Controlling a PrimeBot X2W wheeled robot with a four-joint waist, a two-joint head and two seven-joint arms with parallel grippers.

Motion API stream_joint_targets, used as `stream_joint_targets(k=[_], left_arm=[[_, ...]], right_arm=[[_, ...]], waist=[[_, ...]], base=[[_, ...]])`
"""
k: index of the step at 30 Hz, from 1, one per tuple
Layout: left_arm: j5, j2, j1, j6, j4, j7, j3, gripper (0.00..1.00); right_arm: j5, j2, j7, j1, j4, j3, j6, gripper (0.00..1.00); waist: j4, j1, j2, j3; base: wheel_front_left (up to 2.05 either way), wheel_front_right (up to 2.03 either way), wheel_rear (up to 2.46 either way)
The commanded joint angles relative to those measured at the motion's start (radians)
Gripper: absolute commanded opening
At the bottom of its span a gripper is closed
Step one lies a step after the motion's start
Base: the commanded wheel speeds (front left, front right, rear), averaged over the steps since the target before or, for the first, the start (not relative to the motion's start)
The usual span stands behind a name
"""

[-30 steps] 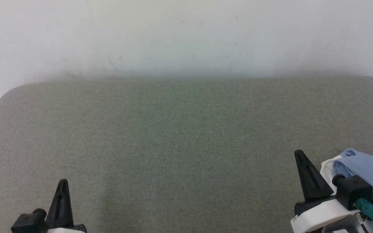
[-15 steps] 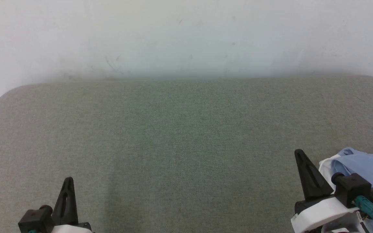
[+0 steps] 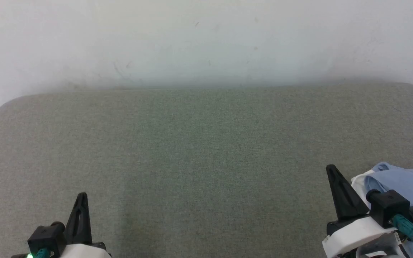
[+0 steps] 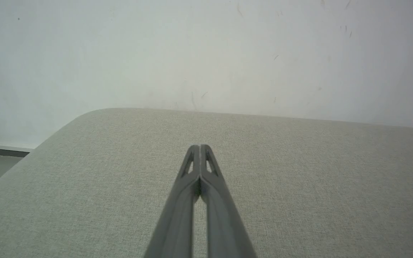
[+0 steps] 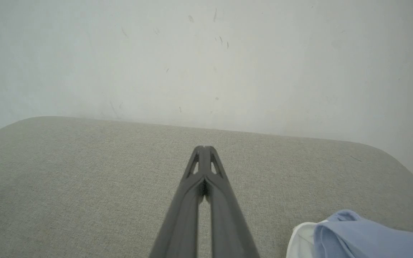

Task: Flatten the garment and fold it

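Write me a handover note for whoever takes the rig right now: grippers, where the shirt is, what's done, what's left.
Left gripper: shut, empty, over the near left of the grey fabric surface.
Right gripper: shut, empty, at the near right, fingers clear of the cloth.
Garment: light blue with a white part, bunched at the near right edge beside the right gripper, cut off by the frame.
Done: nothing; it is neither flattened nor folded.
Left: grasp it, probably bring it to the middle, spread it flat, then fold.
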Motion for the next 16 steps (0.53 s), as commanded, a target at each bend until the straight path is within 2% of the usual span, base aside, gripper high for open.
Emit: stream_joint_targets(k=[1, 16], left_arm=[[0.018, -0.005, -0.025, -0.008, -0.003, 0.005, -0.003, 0.0], [0.053, -0.025, -0.048, -0.018, -0.004, 0.036, -0.007, 0.0]], right_arm=[[-0.012, 0.002, 0.005, -0.017, 0.004, -0.004, 0.0, 0.0], [-0.025, 0.002, 0.019, -0.028, 0.011, -0.009, 0.0, 0.0]], waist=[[-0.001, 0.0, 0.0, 0.0], [-0.01, 0.0, 0.0, -0.001]], base=[[0.0, 0.0, 0.0], [0.0, 0.0, 0.0]])
